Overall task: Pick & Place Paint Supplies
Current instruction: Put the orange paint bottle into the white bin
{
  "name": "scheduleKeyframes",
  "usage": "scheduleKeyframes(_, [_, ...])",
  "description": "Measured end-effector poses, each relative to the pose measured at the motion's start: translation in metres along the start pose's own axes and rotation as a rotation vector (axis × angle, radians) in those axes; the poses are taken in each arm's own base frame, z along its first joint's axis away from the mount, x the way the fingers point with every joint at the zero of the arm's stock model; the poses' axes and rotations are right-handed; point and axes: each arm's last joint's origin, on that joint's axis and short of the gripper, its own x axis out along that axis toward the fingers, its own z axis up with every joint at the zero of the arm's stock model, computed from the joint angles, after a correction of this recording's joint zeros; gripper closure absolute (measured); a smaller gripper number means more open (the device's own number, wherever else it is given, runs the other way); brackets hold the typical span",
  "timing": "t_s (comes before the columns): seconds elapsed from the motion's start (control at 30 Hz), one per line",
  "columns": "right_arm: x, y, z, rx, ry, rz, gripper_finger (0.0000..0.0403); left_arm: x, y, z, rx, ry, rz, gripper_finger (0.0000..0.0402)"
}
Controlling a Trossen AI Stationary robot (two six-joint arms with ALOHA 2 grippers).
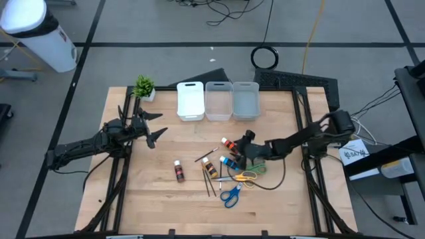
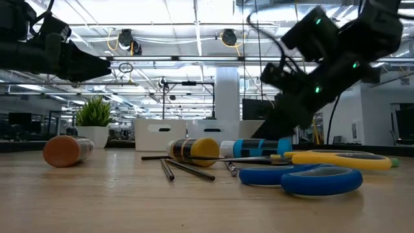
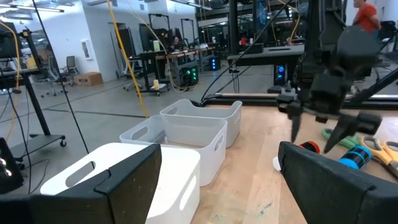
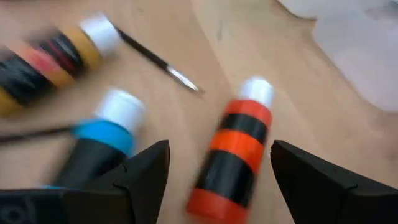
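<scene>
The paint supplies lie in a loose cluster on the wooden table. They are a red bottle (image 1: 229, 144), a blue bottle (image 1: 231, 161), a yellow bottle (image 1: 209, 167), a brown bottle (image 1: 179, 170), thin dark brushes (image 1: 208, 180), and blue (image 1: 231, 194), yellow (image 1: 247, 176) and green (image 1: 259, 168) scissors. My right gripper (image 4: 221, 149) is open and hovers low over the red bottle (image 4: 233, 155), one finger on either side of it and apart from it. The blue bottle (image 4: 106, 134) lies just outside one finger. My left gripper (image 1: 159, 129) waits open above the table's left part.
Three whitish bins (image 1: 190, 101) (image 1: 218, 101) (image 1: 246, 101) stand in a row at the far edge, with a small potted plant (image 1: 144, 87) to their left. A black cable (image 1: 277, 180) loops through the air above the table. Bare wood lies near the front edge.
</scene>
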Motion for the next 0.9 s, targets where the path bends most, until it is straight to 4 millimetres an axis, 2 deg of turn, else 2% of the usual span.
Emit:
scheduleKeyframes(0.13, [0.015, 0.000, -0.005, -0.011, 0.036, -0.017, 0.0140, 0.000, 0.000, 0.001, -0.001, -0.011, 0.001, 0.0064])
scheduleKeyframes(0.27, [0.021, -0.003, -0.010, 0.013, 0.057, -0.033, 0.0150, 0.000, 0.000, 0.004, -0.026, -0.039, 0.002, 0.0064])
scheduleKeyframes(0.37, [0.020, -0.004, -0.009, 0.020, 0.062, -0.033, 0.0178, 0.000, -0.001, 0.008, -0.178, -0.083, -0.053, 0.0064])
scheduleKeyframes(0.5, [0.015, -0.005, -0.004, 0.001, 0.041, -0.028, 0.0241, -0.002, 0.000, 0.019, -0.195, -0.196, -0.075, 0.0064])
scheduleKeyframes(0.6, [0.006, -0.006, 0.009, -0.016, -0.017, -0.019, 0.0290, -0.004, 0.000, 0.028, -0.256, -0.288, -0.091, 0.0064])
scheduleKeyframes(0.77, [-0.018, -0.010, 0.044, -0.079, -0.228, 0.000, 0.0293, -0.008, 0.002, 0.039, -0.317, -0.406, -0.100, 0.0064])
scheduleKeyframes(0.9, [-0.033, -0.017, 0.070, -0.099, -0.443, -0.014, 0.0293, -0.007, 0.004, 0.036, -0.417, -0.386, -0.054, 0.0064])
